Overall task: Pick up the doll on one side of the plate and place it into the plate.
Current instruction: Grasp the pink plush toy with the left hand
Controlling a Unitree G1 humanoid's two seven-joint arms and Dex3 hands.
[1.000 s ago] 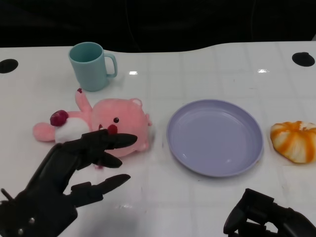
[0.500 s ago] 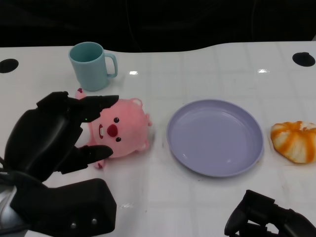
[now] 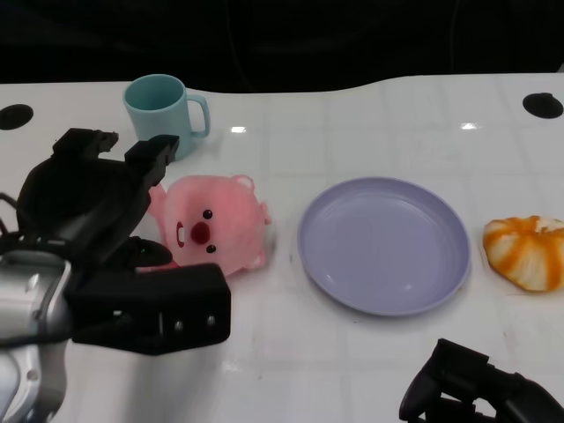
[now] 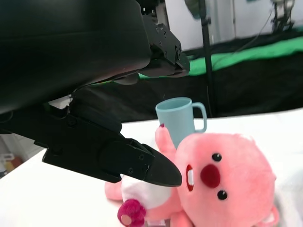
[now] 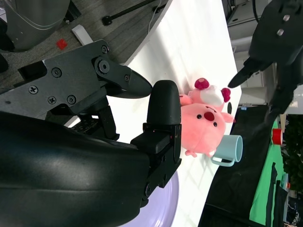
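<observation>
The left hand [image 3: 92,207], black and many-fingered, hangs over the body end of the soft pink plush doll [image 3: 211,225], its fingers [image 4: 142,163] spread apart with nothing between them; in the left wrist view the lower finger hovers just above the doll's white belly, and I cannot tell whether it touches. The doll lies on its back just to the left of the round lilac plastic plate [image 3: 384,244], head toward the plate, body and feet pointing away from it beneath the hand, so its long axis runs roughly across the table toward the plate. The right hand [image 3: 480,392] sits low on the near side of the plate, fingers curled in on nothing, well apart from the doll; the left is plainly the nearer one for the pick. Beyond the doll, on the side away from the robot, stands a pale teal plastic mug [image 3: 163,117]. On the plate's far side from the doll rests an orange-and-white striped pumpkin-shaped toy [image 3: 527,251]. All sit on a glossy white table [image 3: 352,123] against a dark background.
</observation>
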